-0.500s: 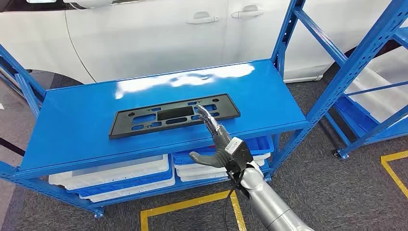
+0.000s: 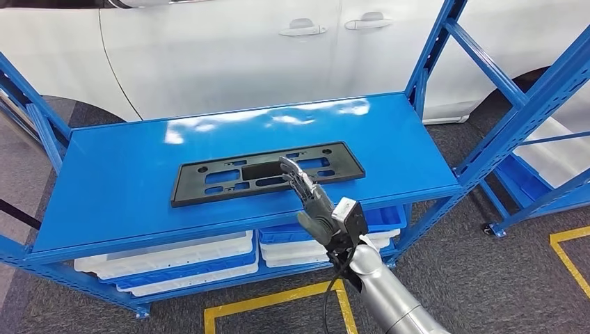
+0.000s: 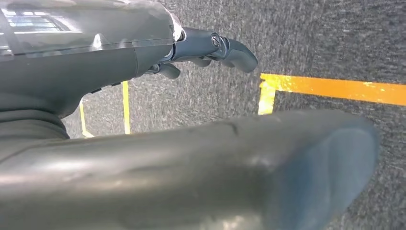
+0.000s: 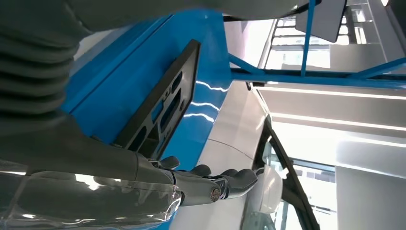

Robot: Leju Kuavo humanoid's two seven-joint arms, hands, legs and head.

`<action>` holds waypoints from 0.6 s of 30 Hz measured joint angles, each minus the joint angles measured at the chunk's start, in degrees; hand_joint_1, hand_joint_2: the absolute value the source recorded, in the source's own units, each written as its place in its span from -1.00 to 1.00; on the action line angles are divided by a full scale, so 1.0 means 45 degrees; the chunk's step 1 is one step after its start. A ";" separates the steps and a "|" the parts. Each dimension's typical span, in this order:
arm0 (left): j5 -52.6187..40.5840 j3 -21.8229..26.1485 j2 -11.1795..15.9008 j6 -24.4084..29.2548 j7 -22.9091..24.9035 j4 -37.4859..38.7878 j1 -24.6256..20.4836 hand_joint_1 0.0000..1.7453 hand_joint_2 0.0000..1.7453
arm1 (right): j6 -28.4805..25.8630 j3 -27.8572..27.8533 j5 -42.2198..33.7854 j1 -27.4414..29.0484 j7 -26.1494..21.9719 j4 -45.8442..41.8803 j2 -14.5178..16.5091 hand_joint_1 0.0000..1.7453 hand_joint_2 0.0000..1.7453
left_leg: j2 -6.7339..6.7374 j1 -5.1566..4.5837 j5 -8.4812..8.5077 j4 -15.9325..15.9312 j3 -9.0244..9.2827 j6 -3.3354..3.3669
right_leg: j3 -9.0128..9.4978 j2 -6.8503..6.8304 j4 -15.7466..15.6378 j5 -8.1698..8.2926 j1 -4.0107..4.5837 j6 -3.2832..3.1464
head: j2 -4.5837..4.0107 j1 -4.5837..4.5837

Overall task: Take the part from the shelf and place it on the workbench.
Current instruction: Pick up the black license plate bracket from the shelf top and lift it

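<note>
The right hand point(image 2: 309, 198) reaches over the front edge of the shelf point(image 2: 125, 181), its dark fingers point(image 2: 296, 174) stretched out nearly straight and apart, holding nothing; the fingertips lie over the part point(image 2: 209, 181), at the right end of its central recess, though whether they actually touch it cannot be told from the head view. The right wrist view shows the same hand point(image 4: 191, 184) from behind, its fingers point(image 4: 239, 178) extended beside the part point(image 4: 163, 103) with a thin gap of blue visible between them and the plastic, which the head view does not reveal. The part is a flat, matte black plastic plate, long and rectangular, pierced with slots and a larger central recess, lying flat on the glossy blue metal top of the shelf, nearer its front edge than its back. The left hand point(image 3: 210, 48) appears in the left wrist view, hanging above grey carpeted floor point(image 3: 311, 43) marked with yellow tape lines point(image 3: 335, 88), its fingers loosely curved and apart with nothing in them. Under the shelf top sit white plastic trays point(image 2: 174, 261) stacked with blue ones, and behind the shelf stands a white car point(image 2: 229, 56) with smooth door panels.
</note>
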 joint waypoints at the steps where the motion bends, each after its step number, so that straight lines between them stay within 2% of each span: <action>1: 0.0000 -0.0023 -0.0005 0.0000 0.0000 0.0000 -0.0010 -1.00 -1.00 | 0.0045 -0.0001 -0.0040 -0.0022 0.0000 0.0002 0.0000 -1.00 -1.00 | -0.0004 -0.0024 -0.0060 -0.0005 0.0087 -0.0025 | 0.0400 -0.0002 -0.0929 0.0475 0.0046 -0.0106 | 0.0000 0.0000; 2: 0.0000 -0.0047 -0.0010 0.0000 0.0000 0.0000 -0.0028 -1.00 -1.00 | 0.0085 -0.0001 -0.0081 -0.0048 0.0004 0.0009 0.0001 -1.00 -1.00 | -0.0007 -0.0048 -0.0117 -0.0002 0.0145 -0.0065 | 0.0733 -0.0010 -0.1719 0.0798 0.0091 -0.0193 | 0.0000 0.0001; 3: 0.0001 -0.0068 -0.0015 0.0000 0.0000 0.0000 -0.0045 -1.00 -1.00 | 0.0119 -0.0001 -0.0125 -0.0069 0.0007 0.0017 0.0004 -1.00 -1.00 | -0.0006 -0.0060 -0.0159 -0.0007 0.0173 -0.0117 | 0.0928 -0.0016 -0.2180 0.0923 0.0133 -0.0253 | 0.0000 0.0001; 5: 0.0001 -0.0094 -0.0016 0.0001 0.0004 0.0000 -0.0064 -1.00 -1.00 | 0.0199 0.0000 -0.0228 -0.0095 0.0015 0.0052 0.0007 -1.00 -1.00 | 0.0004 -0.0055 -0.0226 -0.0032 0.0202 -0.0253 | 0.1012 -0.0012 -0.2404 0.0865 0.0168 -0.0308 | 0.0000 0.0001; 7: 0.0001 -0.0113 0.0012 0.0006 0.0009 0.0005 -0.0072 -1.00 -1.00 | 0.0278 -0.0002 -0.0308 -0.0121 0.0012 0.0090 0.0022 -1.00 -1.00 | 0.0020 -0.0042 -0.0350 0.0029 0.0239 -0.0399 | 0.1145 0.0004 -0.2547 0.0863 0.0100 -0.0384 | 0.0000 -0.0001; 8: 0.0001 -0.0124 0.0026 0.0007 0.0011 0.0007 -0.0084 -1.00 -1.00 | 0.0302 -0.0004 -0.0330 -0.0148 0.0010 0.0106 0.0041 -1.00 -1.00 | 0.0024 -0.0039 -0.0521 0.0303 0.0144 -0.0466 | 0.1240 -0.0001 -0.2632 0.0857 0.0054 -0.0432 | 0.0000 -0.0002; 9: 0.0001 -0.0132 0.0035 0.0007 0.0012 0.0010 -0.0094 -1.00 -1.00 | 0.0311 -0.0002 -0.0335 -0.0172 0.0007 0.0114 0.0064 -1.00 -1.00 | 0.0026 -0.0021 -0.0789 0.0835 -0.0096 -0.0525 | 0.1332 -0.0012 -0.2696 0.0848 0.0022 -0.0473 | 0.0000 -0.0004; 11: 0.0001 -0.0141 0.0036 0.0007 0.0015 0.0010 -0.0092 -1.00 -1.00 | 0.0312 0.0000 -0.0339 -0.0201 0.0009 0.0149 0.0102 -1.00 -1.00 | 0.0026 0.0033 -0.1447 0.2508 -0.0992 -0.0635 | 0.1432 -0.0034 -0.2707 0.0770 0.0029 -0.0535 | 0.0000 -0.0005; 12: 0.0001 -0.0142 0.0040 0.0008 0.0015 0.0010 -0.0073 -1.00 -1.00 | 0.0310 0.0001 -0.0335 -0.0201 0.0015 0.0177 0.0109 -1.00 -1.00 | 0.0026 0.0059 -0.1603 0.3202 -0.1430 -0.0682 | 0.1466 -0.0035 -0.2693 0.0725 0.0031 -0.0540 | 0.0000 -0.0005; 13: 0.0001 -0.0142 0.0044 0.0010 0.0015 0.0010 -0.0050 -1.00 -1.00 | 0.0306 0.0001 -0.0329 -0.0199 0.0023 0.0205 0.0113 -1.00 -1.00 | 0.0027 0.0079 -0.1532 0.3514 -0.1697 -0.0720 | 0.1507 -0.0032 -0.2676 0.0670 0.0029 -0.0533 | 0.0000 -0.0005; 14: 0.0001 -0.0142 0.0051 0.0010 0.0013 0.0011 -0.0035 -1.00 -1.00 | 0.0294 0.0001 -0.0317 -0.0200 0.0030 0.0232 0.0118 -1.00 -1.00 | 0.0028 0.0098 -0.1211 0.3327 -0.1721 -0.0744 | 0.1559 -0.0024 -0.2648 0.0605 0.0019 -0.0513 | 0.0000 -0.0004; 16: 0.0000 -0.0144 0.0061 0.0007 0.0007 0.0013 -0.0037 -1.00 -1.00 | 0.0262 0.0001 -0.0284 -0.0207 0.0038 0.0250 0.0142 -1.00 -1.00 | 0.0041 0.0143 -0.0189 0.1826 -0.1188 -0.0758 | 0.1696 -0.0013 -0.2569 0.0431 0.0003 -0.0429 | 0.0000 -0.0003; 17: 0.0000 -0.0148 0.0066 0.0005 0.0004 0.0015 -0.0053 -1.00 -1.00 | 0.0245 0.0001 -0.0270 -0.0220 0.0036 0.0255 0.0157 -1.00 -1.00 | 0.0044 0.0137 0.0149 0.1033 -0.0856 -0.0728 | 0.1735 -0.0005 -0.2503 0.0337 0.0026 -0.0362 | 0.0000 -0.0003; 18: 0.0000 -0.0153 0.0065 0.0001 0.0002 0.0015 -0.0067 -1.00 -1.00 | 0.0233 0.0001 -0.0256 -0.0233 0.0037 0.0257 0.0170 -1.00 -1.00 | 0.0043 0.0134 0.0328 0.0494 -0.0625 -0.0662 | 0.1750 -0.0002 -0.2457 0.0268 0.0053 -0.0297 | 0.0000 -0.0002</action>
